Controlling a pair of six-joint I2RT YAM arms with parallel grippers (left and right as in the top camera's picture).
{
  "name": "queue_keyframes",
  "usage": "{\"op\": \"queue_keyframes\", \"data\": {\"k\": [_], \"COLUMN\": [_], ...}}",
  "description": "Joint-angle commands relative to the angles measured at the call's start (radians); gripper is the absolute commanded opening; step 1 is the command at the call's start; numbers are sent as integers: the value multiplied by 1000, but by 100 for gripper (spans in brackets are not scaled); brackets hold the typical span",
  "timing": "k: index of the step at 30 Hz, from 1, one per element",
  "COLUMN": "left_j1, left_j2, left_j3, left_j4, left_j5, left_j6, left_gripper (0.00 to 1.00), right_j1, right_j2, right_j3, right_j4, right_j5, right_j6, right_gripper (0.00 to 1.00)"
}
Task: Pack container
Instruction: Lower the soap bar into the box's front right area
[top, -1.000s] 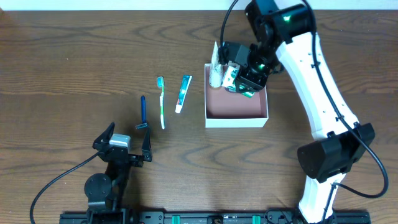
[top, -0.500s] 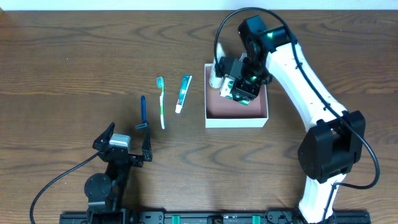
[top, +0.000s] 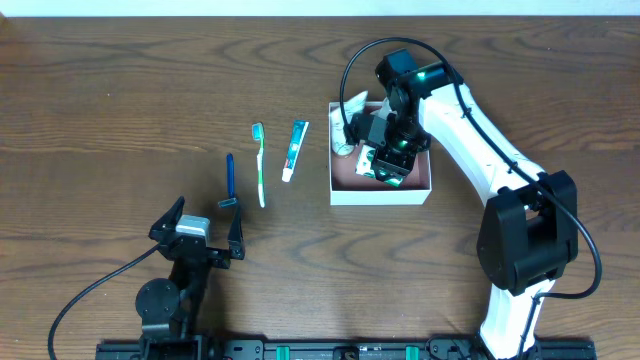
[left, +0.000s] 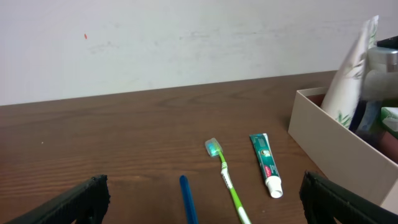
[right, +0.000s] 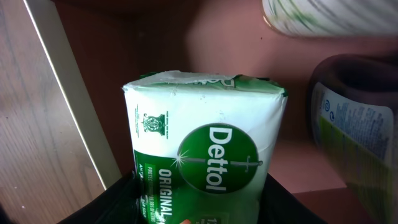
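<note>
The container (top: 381, 196), white-walled and pink inside, stands right of centre; it also shows in the left wrist view (left: 336, 144) and the right wrist view (right: 67, 93). My right gripper (top: 386, 162) is inside it, shut on a green and white Dettol soap pack (right: 205, 162), held low over the pink floor. A white leaf-patterned tube (top: 346, 134) leans in the container's far left corner (left: 352, 74). A dark bottle (right: 356, 134) lies beside the soap. My left gripper (top: 196, 230) is open and empty near the front edge.
Left of the container lie a toothpaste tube (top: 294, 150), a green toothbrush (top: 260, 166) and a blue razor (top: 230, 180); they also show in the left wrist view: toothpaste tube (left: 266, 163), toothbrush (left: 225, 180) and razor (left: 188, 200).
My right gripper has moved from the container's far edge toward its middle and lower, with the soap pack in it. The left arm has not moved.
</note>
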Motion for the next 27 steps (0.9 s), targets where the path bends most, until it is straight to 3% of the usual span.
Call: {"op": "queue_keyframes", "data": {"k": [1,27], "left_j1": [5,5], "left_j2": [-5,-5], "left_j3": [-20,-20], "left_j4": [-30,-30], "left_j5": [17,17], "left_j6": [10,10], "left_gripper": [98,98], "right_j1": [10,11], "right_j2": [-14,-14], "right_j3": [-2,-1], "right_j4": [3,2], "right_j5": [-5,21], "right_j6": [-16,-4], "right_gripper": [26,43]}}
